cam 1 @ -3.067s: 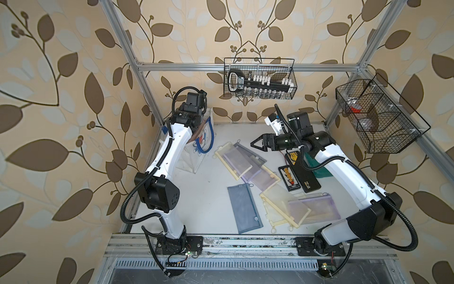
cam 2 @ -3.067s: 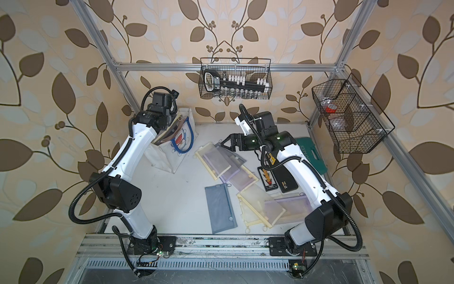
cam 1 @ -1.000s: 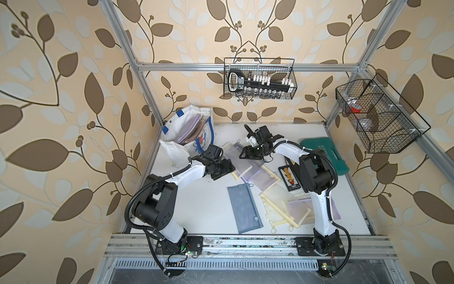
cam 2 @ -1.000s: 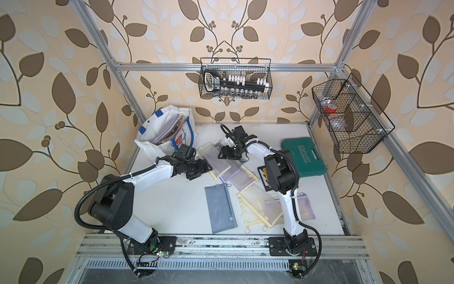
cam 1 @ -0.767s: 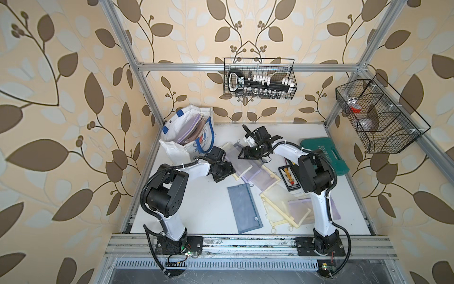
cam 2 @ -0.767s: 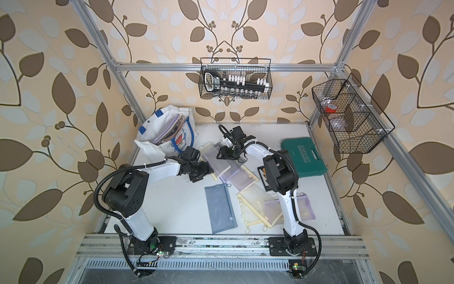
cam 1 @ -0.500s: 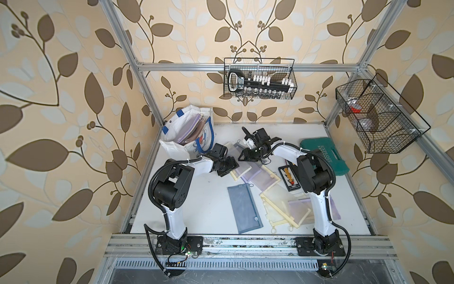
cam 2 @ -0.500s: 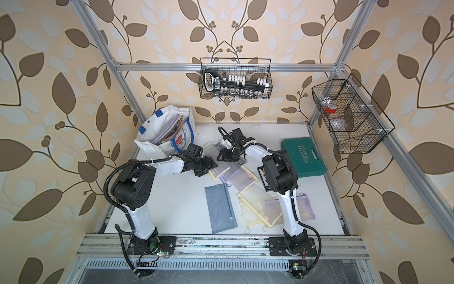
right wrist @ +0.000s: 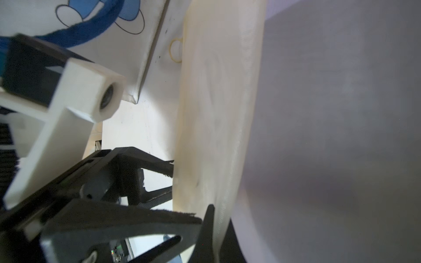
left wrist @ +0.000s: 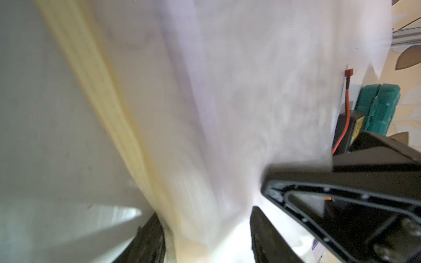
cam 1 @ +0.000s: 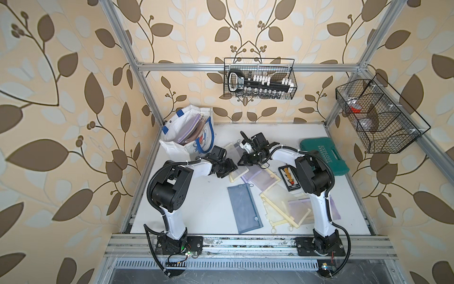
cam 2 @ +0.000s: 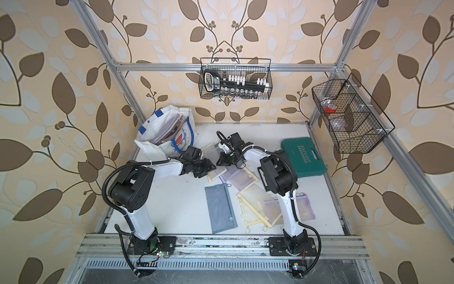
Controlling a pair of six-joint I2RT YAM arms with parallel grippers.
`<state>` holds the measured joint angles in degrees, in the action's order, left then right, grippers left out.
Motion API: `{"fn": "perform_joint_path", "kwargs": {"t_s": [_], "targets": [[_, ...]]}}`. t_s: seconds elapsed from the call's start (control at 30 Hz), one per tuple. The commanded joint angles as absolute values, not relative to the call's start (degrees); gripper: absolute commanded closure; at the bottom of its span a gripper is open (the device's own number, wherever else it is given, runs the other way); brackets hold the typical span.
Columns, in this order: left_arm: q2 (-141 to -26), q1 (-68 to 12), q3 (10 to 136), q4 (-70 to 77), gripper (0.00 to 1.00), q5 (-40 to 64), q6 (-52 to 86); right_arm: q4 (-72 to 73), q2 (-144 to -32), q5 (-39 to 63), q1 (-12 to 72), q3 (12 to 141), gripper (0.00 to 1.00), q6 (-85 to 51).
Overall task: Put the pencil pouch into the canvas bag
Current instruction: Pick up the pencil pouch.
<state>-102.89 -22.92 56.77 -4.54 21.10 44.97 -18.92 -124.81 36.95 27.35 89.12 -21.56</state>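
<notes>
Top views, both of them, counting left to right: one bag in the back-left corner, mouth up, with at least two pouches poking out of it. Then two grippers, meeting just right of the bag. Roughly six spare pouches are fanned over the middle of the table: one blue-grey, the rest lilac or cream. After that come one black strip and one teal case. There are two wire baskets on the frame, a back basket and a side basket.

The pouch that matters has cream trim and whitish mesh, and sits between the grippers, near the bag but not in it. Its long axis seems to run from the back wall toward the front rail, a bit slanted, with the far end showing past the grippers.

The left gripper has its jaws partly spread, one finger on each side of the fabric. Left wrist view shows that best, though I can't tell if it's actually squeezing. The right gripper is pinched tight on the pouch's cream edge, which is clear in the right wrist view.

Hard to make out:
- The pouch's middle is under both grippers from above, so I can't say if it's off the table.
- Left wrist view is smeared.
- One lilac spare is half behind the right arm, and the overlaps make my count shaky.
</notes>
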Motion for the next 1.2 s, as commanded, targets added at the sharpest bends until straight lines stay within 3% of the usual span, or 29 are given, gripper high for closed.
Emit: {"fn": "perform_joint_path", "kwargs": {"t_s": [0.0, 0.27, 0.47, 0.67, 0.8, 1.17], "targets": [[-95.72, -23.29, 56.51, -10.09, 0.39, 23.78, 43.86, -17.24, -118.12, 40.28, 27.27, 86.34, 1.0, -20.05], [-77.41, -23.64, 55.55, -17.25, 0.19, 26.58, 45.13, -18.08, -102.02, 44.67, 26.38, 78.46, 1.0, -18.61], [-67.19, -22.6, 47.35, -0.4, 0.1, 31.64, 54.76, -18.34, -91.6, 47.06, 27.18, 77.13, 1.0, -21.8], [-65.04, -22.5, 46.53, 11.18, 0.09, 33.48, 63.74, -15.18, -84.27, 51.15, 28.35, 76.37, 1.0, -24.28], [-64.82, -22.51, 46.81, 19.82, 0.15, 32.24, 69.31, -6.2, -80.13, 53.42, 28.62, 70.21, 1.0, -28.57], [-63.26, -22.59, 46.58, 27.46, 0.21, 33.73, 70.09, -0.57, -78.01, 55.75, 29.53, 68.17, 1.0, -32.3]]}}
